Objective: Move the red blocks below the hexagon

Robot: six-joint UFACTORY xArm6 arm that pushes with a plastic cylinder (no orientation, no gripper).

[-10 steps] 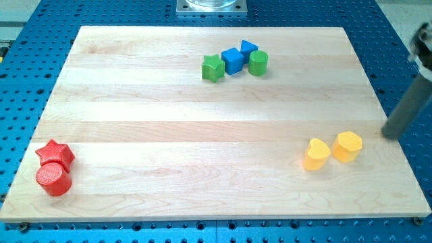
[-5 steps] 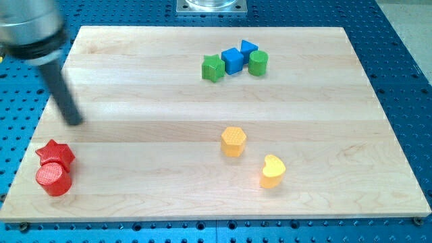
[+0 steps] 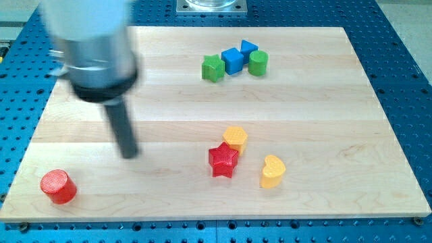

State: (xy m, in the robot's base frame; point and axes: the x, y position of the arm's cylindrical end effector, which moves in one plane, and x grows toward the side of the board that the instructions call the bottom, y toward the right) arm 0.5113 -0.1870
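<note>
A yellow hexagon [image 3: 235, 138] lies right of the board's middle. A red star [image 3: 223, 160] touches its lower left side. A red cylinder [image 3: 58, 187] stands alone at the board's lower left corner. A yellow heart [image 3: 273, 171] lies right of the star, below the hexagon. My tip [image 3: 129, 154] is on the board left of the star, up and to the right of the red cylinder, touching no block.
At the view's top sits a cluster: a green block [image 3: 212, 68], a blue cube [image 3: 232, 60], a blue block [image 3: 248, 48] and a green cylinder [image 3: 258, 62]. The wooden board [image 3: 324, 101] lies on a blue perforated table.
The red star has moved from the lower left corner to the hexagon's lower left side. My tip has moved right and down. The red cylinder shifted slightly down.
</note>
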